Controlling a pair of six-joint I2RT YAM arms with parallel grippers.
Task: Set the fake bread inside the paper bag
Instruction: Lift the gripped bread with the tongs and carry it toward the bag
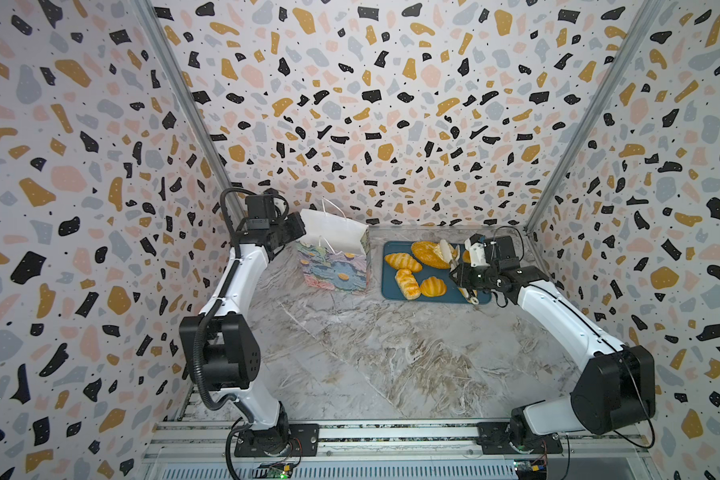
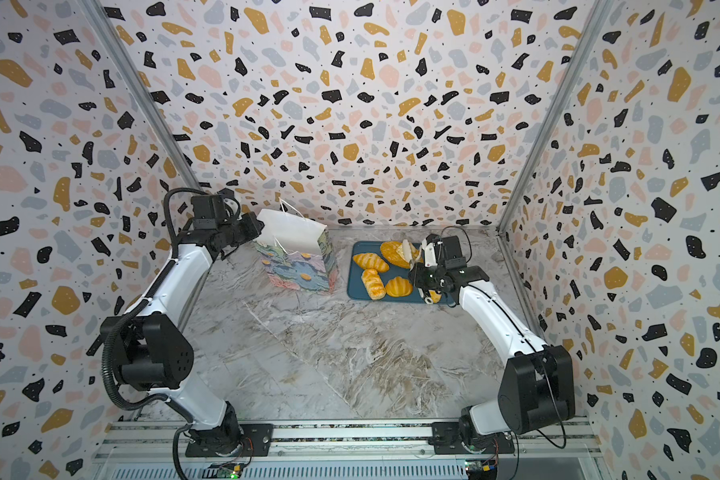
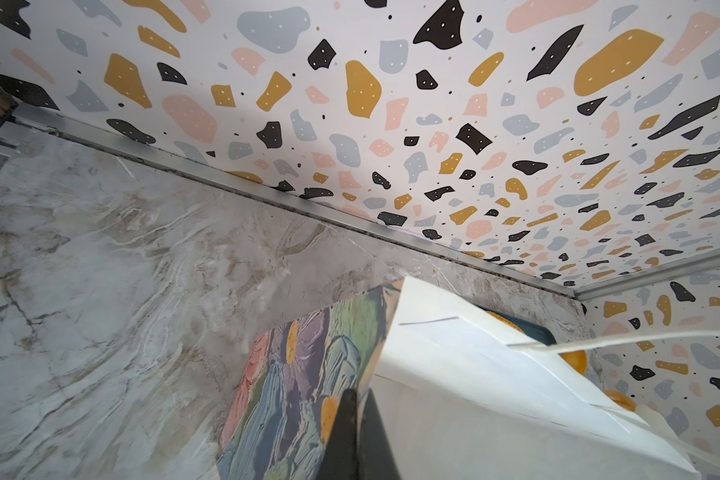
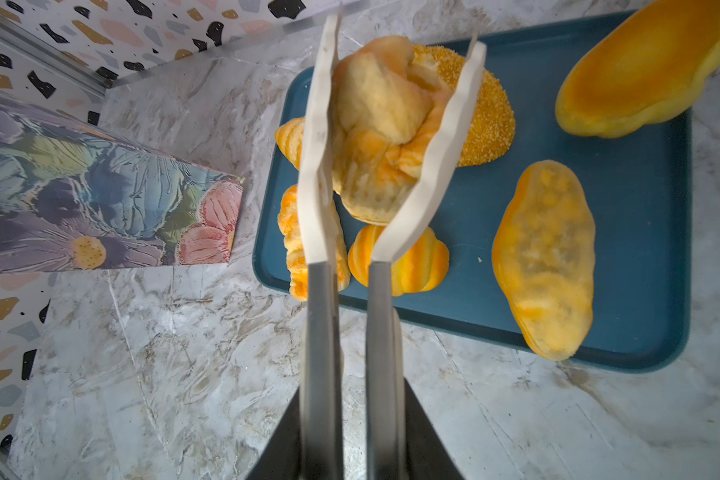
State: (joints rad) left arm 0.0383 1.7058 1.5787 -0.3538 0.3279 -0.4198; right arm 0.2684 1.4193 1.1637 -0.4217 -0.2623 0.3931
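Right gripper (image 4: pixel 403 41) clamps squashed golden toy bread (image 4: pixel 375 137) above flat dark-teal tray (image 4: pixel 624 232); left gripper (image 3: pixel 356 399) pinches rim of floral paper gift bag (image 1: pixel 335 257), left of tray. Advise: clear rim, release over mouth

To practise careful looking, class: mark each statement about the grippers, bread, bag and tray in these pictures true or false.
1. The right gripper holds a bread. True.
2. The bag lies flat. False: it stands upright.
3. The tray is red. False: it is dark blue-green.
4. In both top views the bag stands left of the tray. True.
5. The left gripper is open. False: it is shut on the bag's edge.
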